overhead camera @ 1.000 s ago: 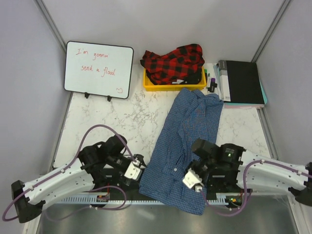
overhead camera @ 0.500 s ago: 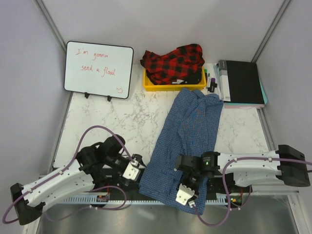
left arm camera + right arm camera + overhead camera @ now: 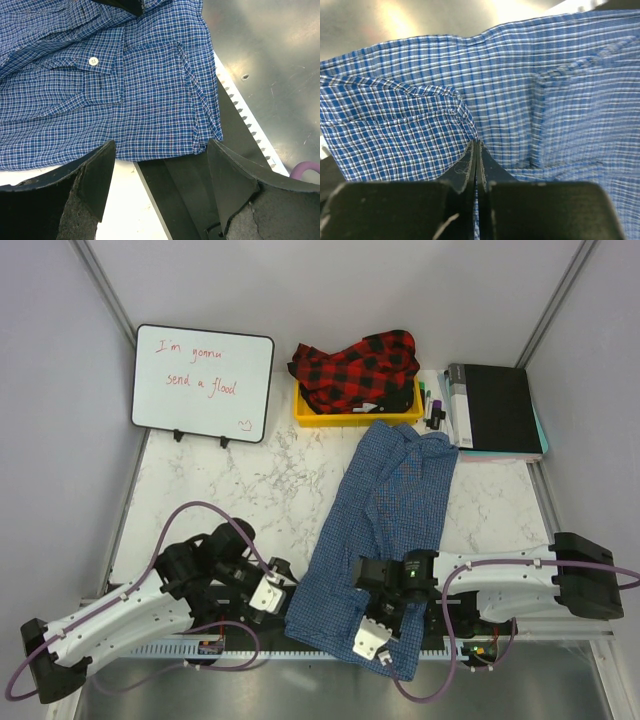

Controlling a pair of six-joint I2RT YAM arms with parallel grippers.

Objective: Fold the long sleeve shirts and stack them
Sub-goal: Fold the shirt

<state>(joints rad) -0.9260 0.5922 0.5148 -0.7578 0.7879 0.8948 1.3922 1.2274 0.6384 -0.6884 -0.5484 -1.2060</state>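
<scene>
The blue fine-check shirt (image 3: 385, 510) lies spread on the marble table, its lower hem hanging over the near edge. The red-and-black plaid shirt (image 3: 358, 368) sits bunched in a yellow bin (image 3: 355, 421) at the back. My right gripper (image 3: 372, 648) is over the blue shirt's lower hem. In the right wrist view it (image 3: 476, 144) is shut, pinching a puckered fold of the blue cloth (image 3: 545, 90). My left gripper (image 3: 283, 598) is at the shirt's lower left corner. In the left wrist view it (image 3: 160, 150) is open, its fingers straddling the hem (image 3: 125, 90) without touching it.
A whiteboard (image 3: 203, 383) with red writing stands at the back left. A black binder (image 3: 493, 408) and markers (image 3: 432, 405) lie at the back right. A black rail (image 3: 175, 195) and a metal ledge (image 3: 300, 690) run along the near edge.
My right arm has stretched left and toward the near edge, bringing its gripper over the shirt's lower hem. My left gripper has barely moved.
</scene>
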